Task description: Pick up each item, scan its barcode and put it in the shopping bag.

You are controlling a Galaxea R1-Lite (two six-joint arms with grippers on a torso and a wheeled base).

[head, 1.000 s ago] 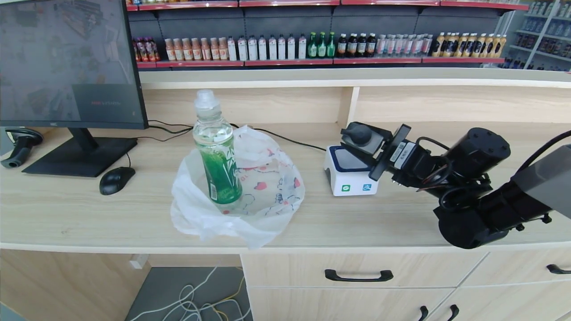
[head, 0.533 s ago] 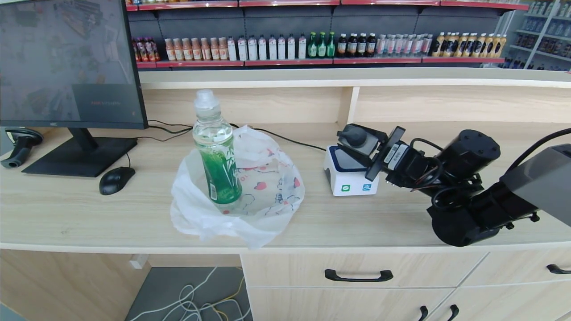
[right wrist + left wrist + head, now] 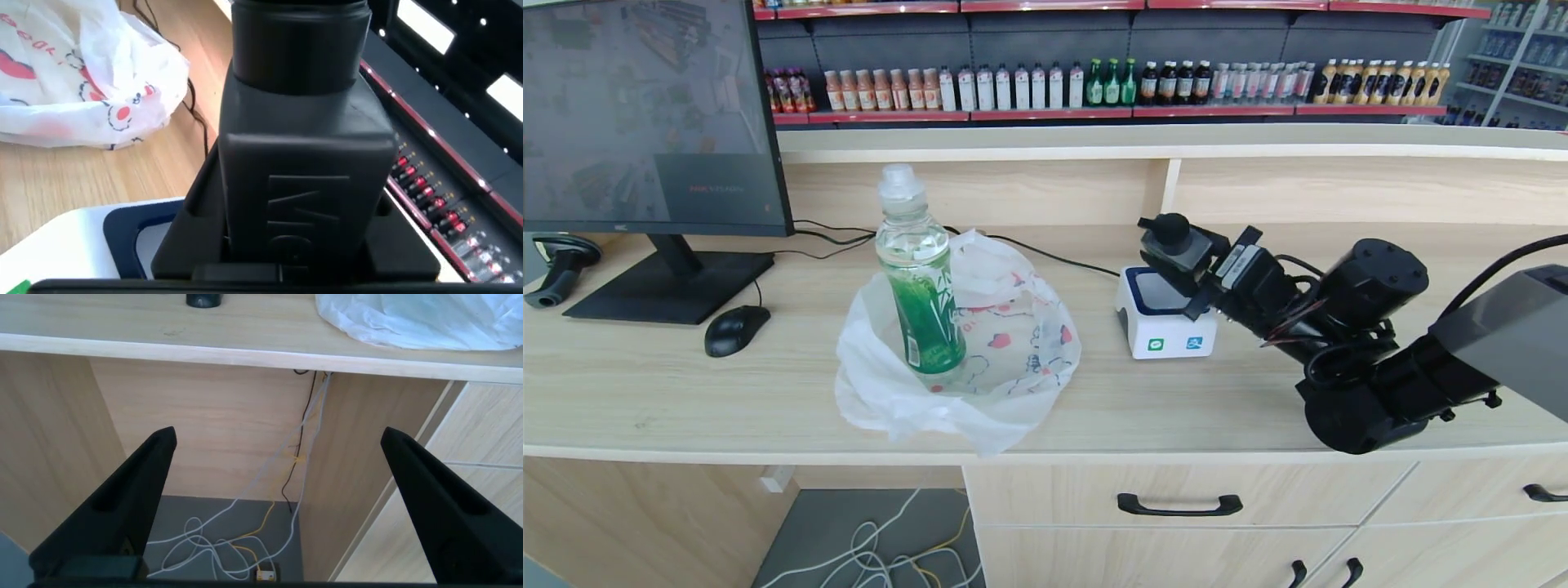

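A green-labelled drink bottle [image 3: 919,286] stands upright inside the white shopping bag [image 3: 1021,351] on the counter. To its right sits the white barcode scanner [image 3: 1164,327] with its dark window facing up. My right gripper [image 3: 1205,261] is shut on a small black capped container [image 3: 1176,241], held tilted just above the scanner's back edge. The right wrist view shows the black container [image 3: 302,163] close up, with the scanner [image 3: 82,241] below it and the bag [image 3: 73,90] beyond. My left gripper [image 3: 278,437] hangs open below the counter edge, with nothing between its fingers.
A monitor [image 3: 645,114], a black mouse [image 3: 735,329] and a handheld scanner [image 3: 560,265] occupy the counter's left. A cable [image 3: 1054,257] runs behind the bag. A raised ledge [image 3: 1176,151] backs the counter. Drawers [image 3: 1176,502] lie below the front edge.
My right arm has turned and shifted slightly, keeping the black container over the scanner. The bottle and bag have not moved.
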